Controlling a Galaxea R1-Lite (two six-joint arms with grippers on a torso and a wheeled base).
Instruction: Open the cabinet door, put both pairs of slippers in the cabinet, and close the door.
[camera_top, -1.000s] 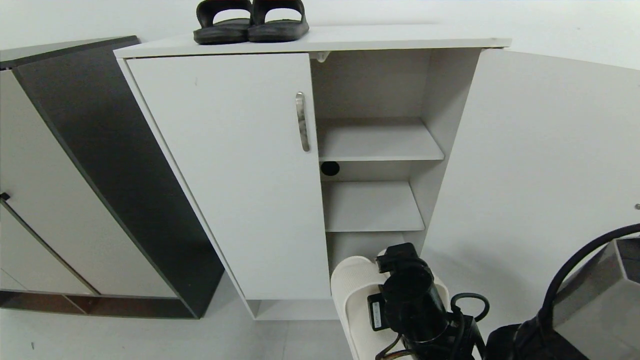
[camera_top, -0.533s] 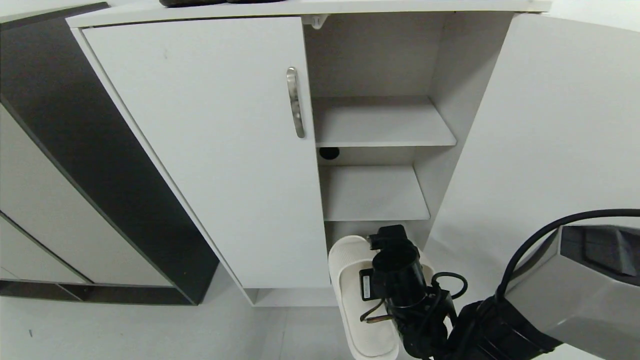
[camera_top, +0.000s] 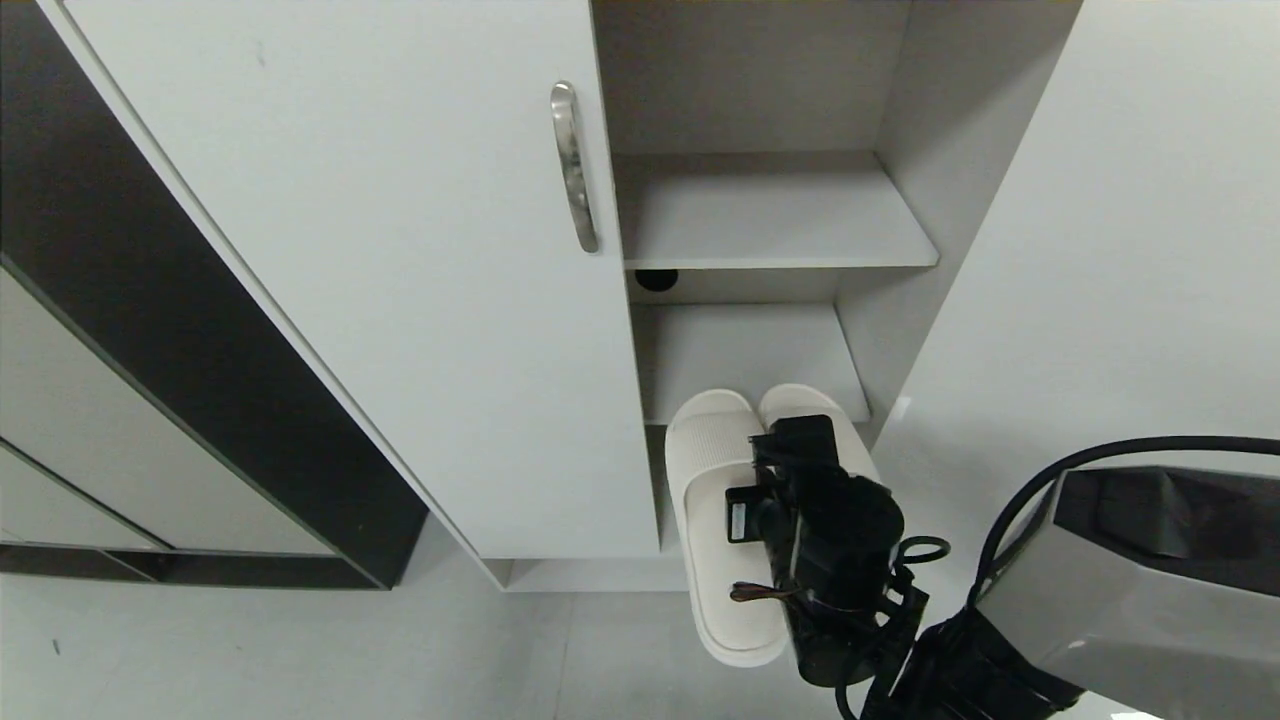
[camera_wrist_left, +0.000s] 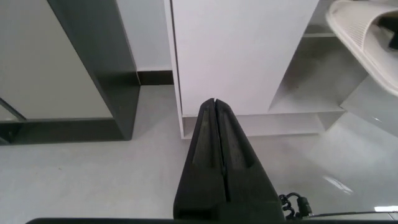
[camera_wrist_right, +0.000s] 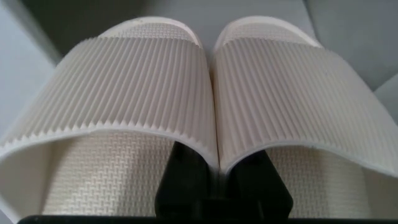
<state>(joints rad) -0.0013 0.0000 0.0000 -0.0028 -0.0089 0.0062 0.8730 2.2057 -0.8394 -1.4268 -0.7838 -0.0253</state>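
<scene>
So, far left: a dark panel (camera_top: 150, 330) of the neighbouring unit slants down to the floor (camera_top: 300, 650), with a narrow wedge of gap between it and the white cabinet (camera_top: 740, 90).
Left gripper (camera_wrist_left: 214, 109): its two black fingers are pressed flat together with nothing between them. It hangs over open floor, near the cabinet's base and left of the open compartment.
Closed door (camera_top: 400, 300): the left leaf sits flush. Its metal handle (camera_top: 573, 165) runs upright just beside the free edge, and that edge forms the left border of the opening.
Opening: an upper shelf (camera_top: 770, 215) and a lower shelf (camera_top: 740, 350) are both bare. A round hole (camera_top: 656, 280) sits in the back wall between them, at the left.
White slippers (camera_top: 715, 480): the pair is side by side and touching, held clear of the floor in front of the opening. The toes point in and reach the lower shelf's front edge, and the heels hang out over the floor. The left slipper's outer edge runs just beside the closed door's free edge. The right slipper sits near the cabinet's right wall, so there is little side room either way.
Right gripper (camera_wrist_right: 217, 163): one finger is inside each slipper, and they clench the two adjoining ribbed straps together from the heel side.
Open door (camera_top: 1130, 250): the right leaf is swung wide to the right, close beside the right slipper.
</scene>
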